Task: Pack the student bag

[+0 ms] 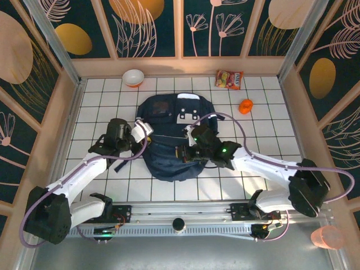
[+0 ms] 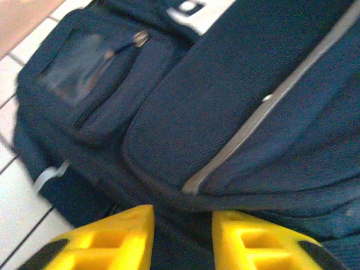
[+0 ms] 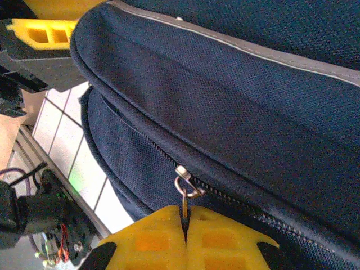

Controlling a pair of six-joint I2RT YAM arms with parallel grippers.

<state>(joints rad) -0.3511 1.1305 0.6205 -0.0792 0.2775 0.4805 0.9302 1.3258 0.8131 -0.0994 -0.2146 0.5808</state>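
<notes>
Both grippers are at the bag [image 1: 169, 121], mid-desk [image 1: 101, 95]. The right gripper [image 3: 185, 225], at the bag's 4 o'clock, is clenched on the zipper pull [image 3: 184, 194]. The left gripper [image 2: 183, 216], at 9, is released. I judge zipping is in hand; next I must pull along the track.

White bowl with orange outside [image 1: 133, 77] upper centre-left; red-yellow foil snack packet [image 1: 229, 79] upper right; small orange object [image 1: 245, 106] just below-right; white tiled tabletop [image 1: 101, 107].

navy student bag [image 1: 169, 140] lying flat mid-table — white stripes, grey patch
</notes>
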